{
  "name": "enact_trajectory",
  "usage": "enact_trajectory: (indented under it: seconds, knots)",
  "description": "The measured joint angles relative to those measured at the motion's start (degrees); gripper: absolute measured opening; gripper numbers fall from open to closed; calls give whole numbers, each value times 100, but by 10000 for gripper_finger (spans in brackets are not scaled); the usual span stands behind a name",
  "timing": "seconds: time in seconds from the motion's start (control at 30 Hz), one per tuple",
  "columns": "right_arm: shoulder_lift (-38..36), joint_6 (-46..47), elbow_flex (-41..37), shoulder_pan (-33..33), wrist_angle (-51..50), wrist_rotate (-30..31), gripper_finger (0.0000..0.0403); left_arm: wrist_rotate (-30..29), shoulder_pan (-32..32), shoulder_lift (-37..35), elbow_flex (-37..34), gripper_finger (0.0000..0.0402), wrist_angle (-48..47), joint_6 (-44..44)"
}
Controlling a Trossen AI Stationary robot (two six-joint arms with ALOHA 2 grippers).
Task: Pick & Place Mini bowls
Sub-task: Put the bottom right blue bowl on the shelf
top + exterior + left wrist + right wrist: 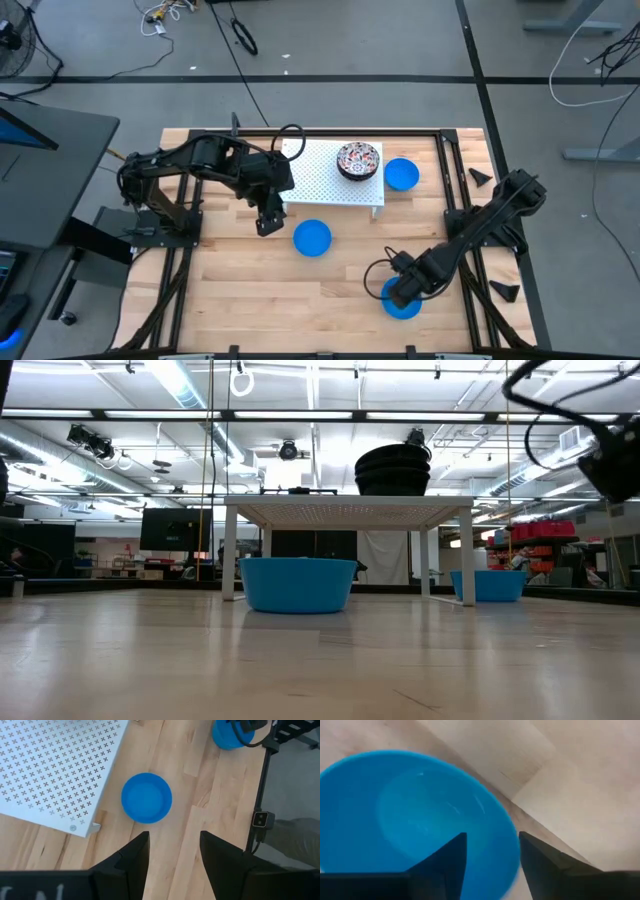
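A plain blue mini bowl (pixel 312 238) stands on the table in front of the white perforated rack (pixel 320 178). My left gripper (pixel 268 222) hovers just left of it, open; its wrist view shows the bowl (pixel 146 797) ahead of the fingers. A second blue bowl (pixel 401 174) sits on the table by the rack's right end. A stack of patterned bowls (pixel 359 160) rests on the rack top. My right gripper (pixel 400 290) is open over the third blue bowl (pixel 405 304), near the right front of the table. My right gripper (pixel 492 840) comes from above at the blue bowl's rim (pixel 512 837), which passes through the gap between its fingers. One finger (pixel 447 860) is over the bowl's inside, the other (pixel 540 860) over the outside. Whether either finger touches the bowl, I cannot tell.
The rack stands on short legs at the far middle of the table; from table height the blue bowl (pixel 298 584) is in front of it and another (pixel 490 585) to its right. Bare wood (pixel 260 300) fills the near left. Black frame rails edge the table.
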Motion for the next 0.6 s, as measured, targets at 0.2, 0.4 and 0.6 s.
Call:
enact_trajectory:
  seconds: [0.2,0.4,0.6]
  knots:
    - [0,149,-296,0,497,-26,166,0,0,0,0,179,-1,-2]
    - [0,103,-296,2,496,-189,104,-2,0,0,0,179,1,-2]
    - [-5,88,-296,0,566,-302,16,-17,0,0,0,179,1,-4]
